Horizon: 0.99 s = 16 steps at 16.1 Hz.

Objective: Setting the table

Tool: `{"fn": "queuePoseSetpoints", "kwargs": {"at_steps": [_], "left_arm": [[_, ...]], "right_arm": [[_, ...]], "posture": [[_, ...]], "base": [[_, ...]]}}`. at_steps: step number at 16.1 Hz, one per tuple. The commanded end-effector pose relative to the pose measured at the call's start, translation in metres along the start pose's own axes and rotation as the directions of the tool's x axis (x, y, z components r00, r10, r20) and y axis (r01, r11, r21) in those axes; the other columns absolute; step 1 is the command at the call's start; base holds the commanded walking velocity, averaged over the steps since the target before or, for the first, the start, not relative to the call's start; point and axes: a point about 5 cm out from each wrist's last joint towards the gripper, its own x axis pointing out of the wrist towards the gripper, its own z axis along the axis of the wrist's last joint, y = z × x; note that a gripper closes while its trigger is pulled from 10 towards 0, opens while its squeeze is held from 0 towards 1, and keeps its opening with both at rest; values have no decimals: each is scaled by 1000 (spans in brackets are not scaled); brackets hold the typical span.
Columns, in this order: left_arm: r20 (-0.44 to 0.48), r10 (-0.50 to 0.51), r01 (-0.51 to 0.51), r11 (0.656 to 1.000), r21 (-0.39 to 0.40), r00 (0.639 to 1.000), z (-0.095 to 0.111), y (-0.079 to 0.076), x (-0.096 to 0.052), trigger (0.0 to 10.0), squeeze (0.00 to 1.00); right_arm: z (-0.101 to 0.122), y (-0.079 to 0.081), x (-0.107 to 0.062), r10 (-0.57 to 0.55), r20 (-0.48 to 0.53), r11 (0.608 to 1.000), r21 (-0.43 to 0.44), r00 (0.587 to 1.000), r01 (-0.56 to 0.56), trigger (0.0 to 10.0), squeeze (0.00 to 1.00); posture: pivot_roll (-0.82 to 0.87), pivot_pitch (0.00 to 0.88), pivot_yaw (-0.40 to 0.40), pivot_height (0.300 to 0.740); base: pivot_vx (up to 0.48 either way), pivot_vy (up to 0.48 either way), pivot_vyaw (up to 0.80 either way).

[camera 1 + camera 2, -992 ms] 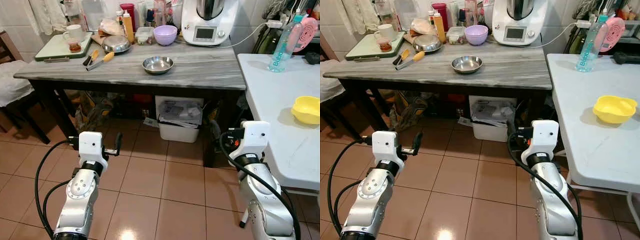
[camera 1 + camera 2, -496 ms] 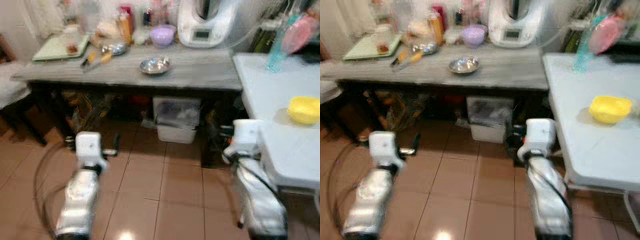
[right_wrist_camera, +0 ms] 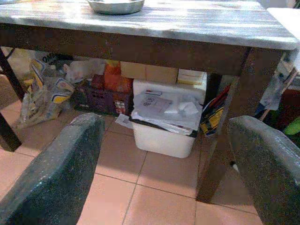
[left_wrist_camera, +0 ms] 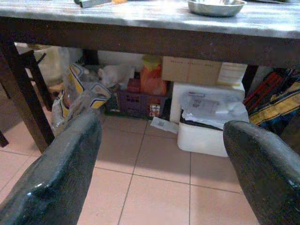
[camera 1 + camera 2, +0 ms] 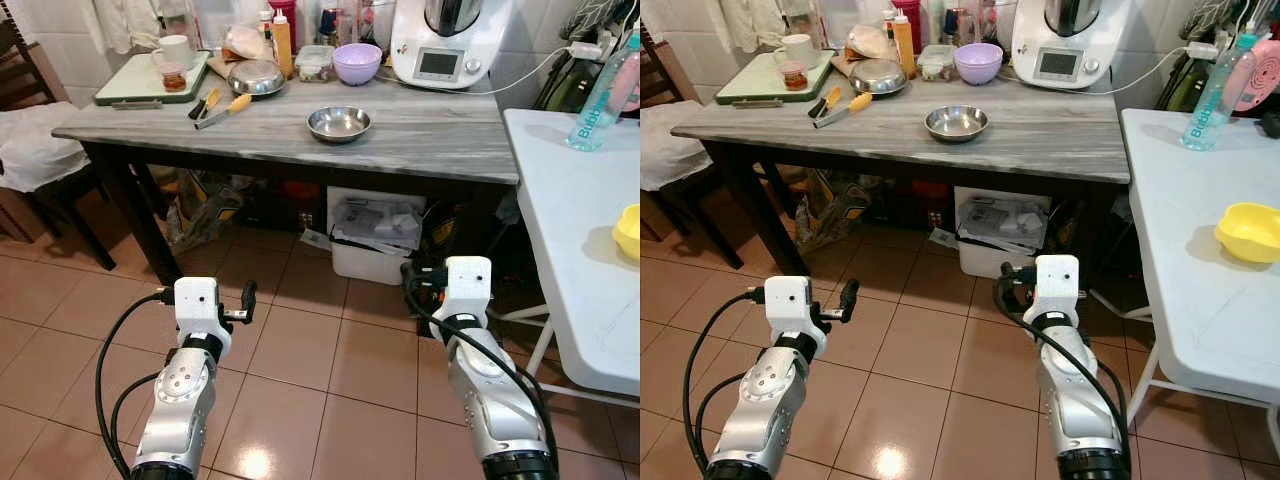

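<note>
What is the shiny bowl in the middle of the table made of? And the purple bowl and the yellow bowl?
Shiny bowl: probably steel; silvery, mirror-like glints. Purple bowl: looks like plastic, maybe glazed ceramic; smooth, even colour, soft sheen. Yellow bowl: likely plastic; bright, matte.

A: Grey streaked top on dark-legged table (image 5: 420,135). Shiny steel bowl (image 5: 339,123) mid-top, second steel bowl (image 5: 256,77) behind.

B: Lilac bowl (image 5: 357,62) at back. White appliance (image 5: 447,40) with dark screen. Pale green tray (image 5: 140,85), white mug (image 5: 176,50) on it.

A: Orange-handled utensils (image 5: 222,107). Yellow-orange bottle (image 5: 284,32).

B: White side table (image 5: 1200,250); yellow bowl (image 5: 1251,231); see-through teal bottle (image 5: 1210,88), blue lettering.

A: Terracotta floor tiles (image 5: 300,350), dark grout. White bin (image 3: 166,123) under table, purple crate (image 4: 137,102) beside.

B: Silver arms, white wrist blocks, black cables. Black, faintly speckled fingers (image 3: 56,173).
</note>
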Motion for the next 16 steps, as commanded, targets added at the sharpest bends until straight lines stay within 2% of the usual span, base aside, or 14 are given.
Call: {"fn": "queuePoseSetpoints", "kwargs": {"at_steps": [1, 3, 4, 6, 7, 8, 10, 13, 15, 16], "left_arm": [[9, -8, 8, 1000, -4, 1000, 1, -1, 2, 10000, 0], [10, -14, 14, 1000, -7, 1000, 1, -4, 2, 10000, 0], [10, -18, 18, 1000, 2, 1000, 0, -5, 2, 10000, 0], [8, -20, 20, 1000, 13, 1000, 0, -4, 2, 10000, 0], [9, -14, 14, 1000, 12, 1000, 0, -3, 2, 10000, 0], [13, -11, 11, 1000, 10, 1000, 1, -3, 2, 10000, 0], [17, -18, 18, 1000, 9, 1000, 1, -5, 2, 10000, 0], [13, -42, 41, 999, 24, 999, 1, -5, 1, 10000, 0], [19, -67, 66, 997, 33, 998, 2, -7, 1, 10000, 0], [19, -69, 69, 997, 35, 997, 2, -7, 1, 10000, 0]], "right_arm": [[1, -4, 2, 11, -24, 1000, -22, 1000, -11, 10000, 0], [3, -7, 4, 48, -39, 997, -54, 998, -50, 10000, 0], [9, -12, 6, 62, -22, 990, -127, 998, -64, 10000, 0], [16, -18, 8, 97, -1, 991, -92, 995, -97, 10000, 0], [17, -23, 10, 76, 6, 995, -67, 997, -76, 10000, 0], [14, -23, 10, 52, -8, 998, -18, 999, -52, 10000, 0], [10, -14, 7, 36, -17, 999, -2, 999, -36, 10000, 0], [3, -7, 0, -26, -32, 995, -101, 999, 22, 10000, 0], [8, -9, -11, 5, 44, 999, -35, 999, -4, 10000, 0], [8, -11, -12, -11, 42, 999, -34, 999, 13, 10000, 0]], "posture": [[-29, 25, 33, 740], [-40, 30, 31, 740], [-41, 31, 29, 740], [-37, 32, 26, 740], [-37, 32, 26, 740], [-31, 33, 31, 740], [-30, 34, 37, 740], [-31, 34, 41, 740], [-35, 34, 41, 740], [-35, 34, 41, 740]], "base": [[0, 0, 0], [0, 0, 0], [0, 0, 0], [0, 0, 0], [0, 0, 0], [0, 0, 0], [0, 0, 0], [0, 0, 0], [0, 0, 0], [0, 0, 0]]}}
